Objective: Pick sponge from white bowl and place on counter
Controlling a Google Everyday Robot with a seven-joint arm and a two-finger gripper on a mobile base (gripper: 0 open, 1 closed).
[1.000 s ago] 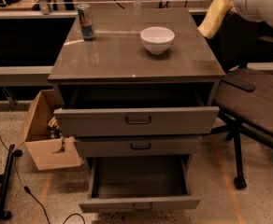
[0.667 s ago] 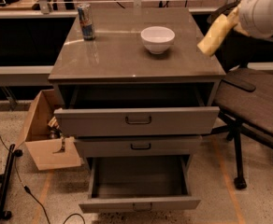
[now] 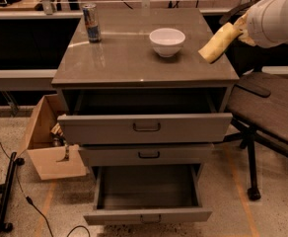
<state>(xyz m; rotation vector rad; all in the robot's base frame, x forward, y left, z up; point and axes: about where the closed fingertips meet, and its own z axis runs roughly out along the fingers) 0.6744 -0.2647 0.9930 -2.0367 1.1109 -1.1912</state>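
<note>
Gripper [image 3: 207, 55] over the right edge of the counter [image 3: 124, 58], near the white bowl [image 3: 167, 41], grip unreadable, arm [image 3: 274, 16] cropped at right

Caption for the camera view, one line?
Gripper at the right edge of the counter, apart from the white bowl; drink can at back left.

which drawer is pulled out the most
The bottom drawer, its inside showing; the middle drawer is nearly shut, the top drawer partly out. The end effector hovers at the counter's right edge.

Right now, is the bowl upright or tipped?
Upright: white bowl stands on its foot, rim up, on the counter; gripper hangs to its right.
</note>
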